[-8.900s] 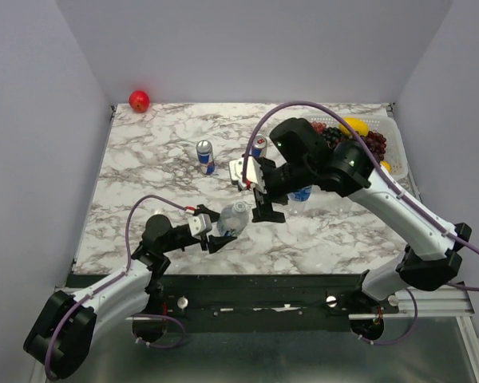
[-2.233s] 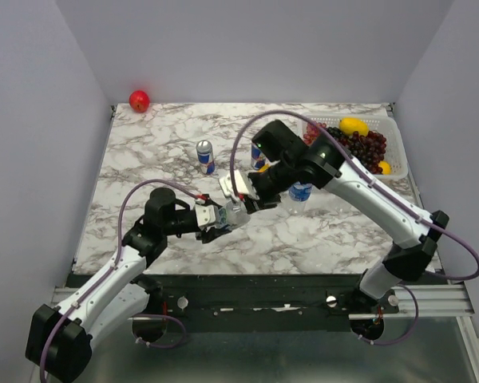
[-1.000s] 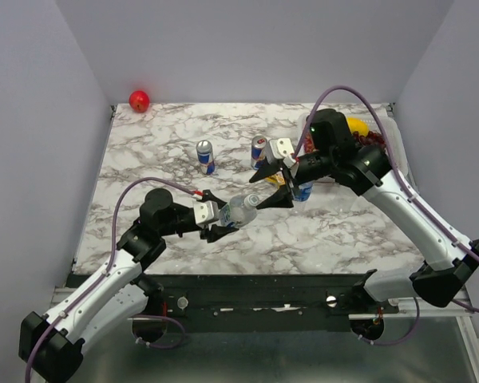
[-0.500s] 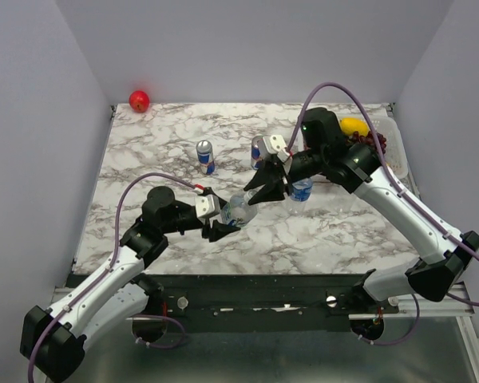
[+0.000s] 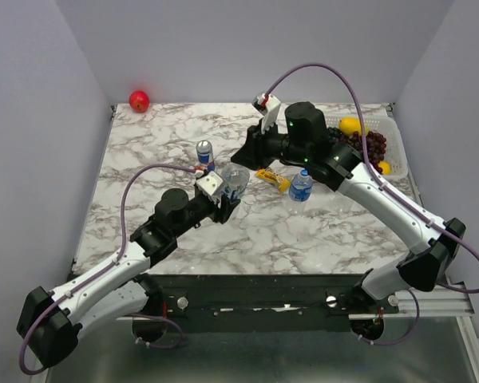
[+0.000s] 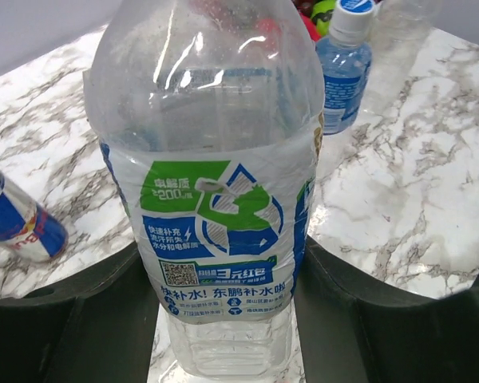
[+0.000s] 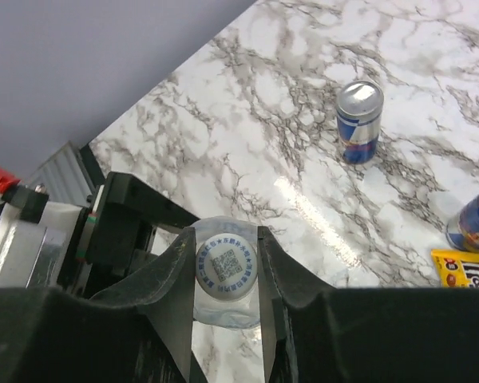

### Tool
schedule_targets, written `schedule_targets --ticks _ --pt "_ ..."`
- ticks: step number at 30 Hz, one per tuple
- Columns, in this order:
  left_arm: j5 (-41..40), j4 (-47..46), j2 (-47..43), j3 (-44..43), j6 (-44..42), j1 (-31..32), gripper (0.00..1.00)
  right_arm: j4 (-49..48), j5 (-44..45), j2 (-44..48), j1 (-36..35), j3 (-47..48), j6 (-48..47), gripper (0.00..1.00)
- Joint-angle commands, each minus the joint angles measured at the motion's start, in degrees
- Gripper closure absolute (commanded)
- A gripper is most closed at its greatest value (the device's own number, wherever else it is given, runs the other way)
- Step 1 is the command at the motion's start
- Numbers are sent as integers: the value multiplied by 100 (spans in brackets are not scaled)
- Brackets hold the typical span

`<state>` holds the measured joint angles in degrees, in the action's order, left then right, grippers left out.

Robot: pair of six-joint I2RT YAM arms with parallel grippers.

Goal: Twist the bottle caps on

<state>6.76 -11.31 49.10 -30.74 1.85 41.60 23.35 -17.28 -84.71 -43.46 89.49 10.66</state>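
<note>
1. The left gripper (image 5: 226, 197) holds the bottle (image 6: 211, 199) by its lower body, just under the blue, green and white label. A black finger (image 6: 72, 319) presses each side, so the jaws are closed on it at a middling width.
2. In the top view the bottle is over the marble table (image 5: 144, 159), left of centre and about halfway back. It is close to upright (whether its base touches the marble I cannot tell).
3. The right gripper (image 7: 225, 243) comes at the bottle's top from the right. In the right wrist view its two fingers (image 7: 174, 279) flank the cap (image 7: 226, 263), one on each side, with their inner faces against its rim.
4. The cap is round and whitish with a printed square code on top. It sits on the bottle's neck, centred between the right jaws, which are narrow but opening.
5. So both grippers are at one object: the left has the body low down, and the right is around the cap at the top.
6. A second bottle (image 5: 301, 185), capped, stands on the table to the right, well apart from both grippers.
7. A can (image 5: 205, 155) stands just behind the held bottle, and a yellow packet (image 5: 271, 179) lies flat between the two bottles.
</note>
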Motion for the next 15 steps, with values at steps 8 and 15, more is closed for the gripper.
schedule_targets --ticks 8,15 --pt "2967 59 -875 217 -150 -1021 100 -446 -2540 455 742 139 -747 34" --pt "4289 437 -832 51 -404 -1339 100 -463 -4977 297 752 -20 -1470 34"
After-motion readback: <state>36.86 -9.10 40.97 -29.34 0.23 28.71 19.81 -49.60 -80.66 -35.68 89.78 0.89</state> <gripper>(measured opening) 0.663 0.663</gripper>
